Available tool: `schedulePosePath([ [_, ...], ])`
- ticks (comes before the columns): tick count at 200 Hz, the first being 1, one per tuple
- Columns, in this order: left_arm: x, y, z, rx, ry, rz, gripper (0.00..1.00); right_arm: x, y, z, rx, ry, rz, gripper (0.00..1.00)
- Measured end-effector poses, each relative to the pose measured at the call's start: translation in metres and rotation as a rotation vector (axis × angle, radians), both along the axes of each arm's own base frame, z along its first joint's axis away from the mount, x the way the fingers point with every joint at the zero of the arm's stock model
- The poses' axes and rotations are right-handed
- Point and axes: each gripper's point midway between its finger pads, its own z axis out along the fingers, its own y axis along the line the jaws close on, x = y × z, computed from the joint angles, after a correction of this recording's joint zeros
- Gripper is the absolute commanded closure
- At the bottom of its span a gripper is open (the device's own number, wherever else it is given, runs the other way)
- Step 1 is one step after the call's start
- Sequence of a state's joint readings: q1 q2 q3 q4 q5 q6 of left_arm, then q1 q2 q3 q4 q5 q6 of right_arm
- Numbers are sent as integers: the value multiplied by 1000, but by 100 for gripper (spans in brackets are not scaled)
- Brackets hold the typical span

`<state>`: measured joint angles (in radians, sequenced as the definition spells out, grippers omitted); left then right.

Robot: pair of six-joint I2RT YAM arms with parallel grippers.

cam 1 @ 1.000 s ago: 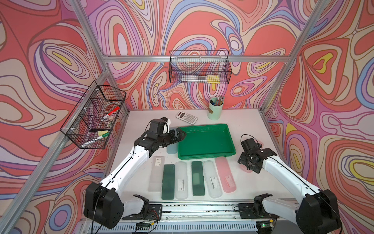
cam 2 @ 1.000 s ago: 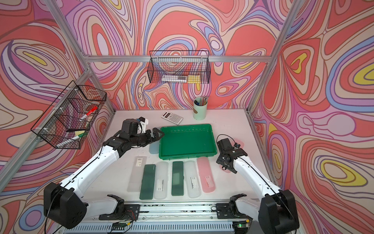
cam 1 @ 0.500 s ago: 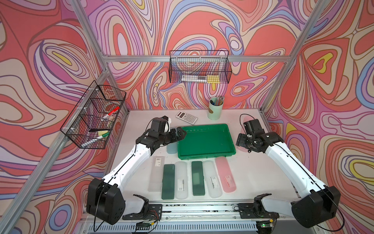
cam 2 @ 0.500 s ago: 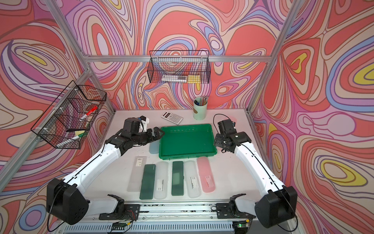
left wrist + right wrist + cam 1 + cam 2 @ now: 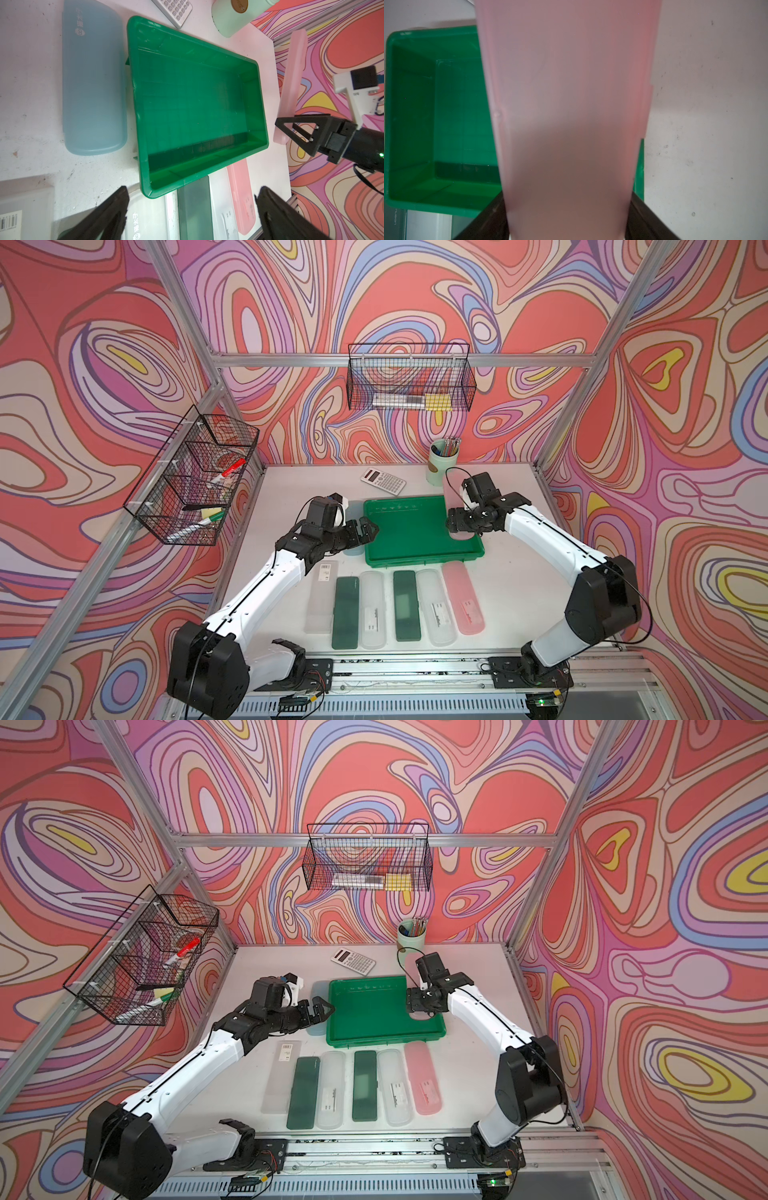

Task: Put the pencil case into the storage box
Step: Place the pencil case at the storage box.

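Observation:
The storage box [image 5: 415,561] [image 5: 382,1041] [image 5: 134,87] [image 5: 409,124] is a shallow green tray with nothing in it, mid-table in both top views. My right gripper [image 5: 460,523] [image 5: 419,1003] [image 5: 566,228] is shut on a pink translucent pencil case [image 5: 451,489] [image 5: 412,966] [image 5: 293,79] [image 5: 566,93]. It holds the case tilted over the box's right rim. My left gripper [image 5: 367,528] [image 5: 322,1008] [image 5: 191,207] hovers open with nothing between its fingers at the box's left rim, above a blue pencil case [image 5: 353,551] [image 5: 93,83].
Several pencil cases lie in a row [image 5: 405,605] [image 5: 365,1085] in front of the box: clear, dark green and pink. A calculator [image 5: 382,481] and a pen cup [image 5: 440,464] stand behind it. Wire baskets hang on the back wall [image 5: 409,381] and left wall [image 5: 195,477].
My right arm has swung from the table's right front up and leftward, carrying the pink pencil case to the box's right rim. The left arm has barely shifted.

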<state>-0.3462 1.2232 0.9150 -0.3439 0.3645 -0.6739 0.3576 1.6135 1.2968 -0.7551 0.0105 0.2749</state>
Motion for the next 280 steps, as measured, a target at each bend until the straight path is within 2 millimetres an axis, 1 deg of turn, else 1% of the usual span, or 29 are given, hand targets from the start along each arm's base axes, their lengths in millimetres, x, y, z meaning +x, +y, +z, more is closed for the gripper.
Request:
schedulePosePath([
  [61,0,-6,1,-34,-6,-21,1,-10,3,-30,-51,45,9,42],
  [102,4,-10,-13,-31,34,-25,1,-16,5,-53,-79,83,8,42],
  [170,3,-13,-14,-30,35,-33,1,-14,-3,-60,-124,91,-15,42],
  [213,5,-15,-23,-29,59,-38,1,-14,-4,-62,-129,95,-17,38],
  [237,6,-18,-23,-35,55,-43,1,-15,-4,-72,-140,118,-16,36],
  [259,7,-18,-22,-35,53,-43,1,-16,-5,-83,-154,146,-15,28],
  [280,7,-18,-23,-34,52,-43,1,-17,-7,-84,-167,148,-20,21],
])
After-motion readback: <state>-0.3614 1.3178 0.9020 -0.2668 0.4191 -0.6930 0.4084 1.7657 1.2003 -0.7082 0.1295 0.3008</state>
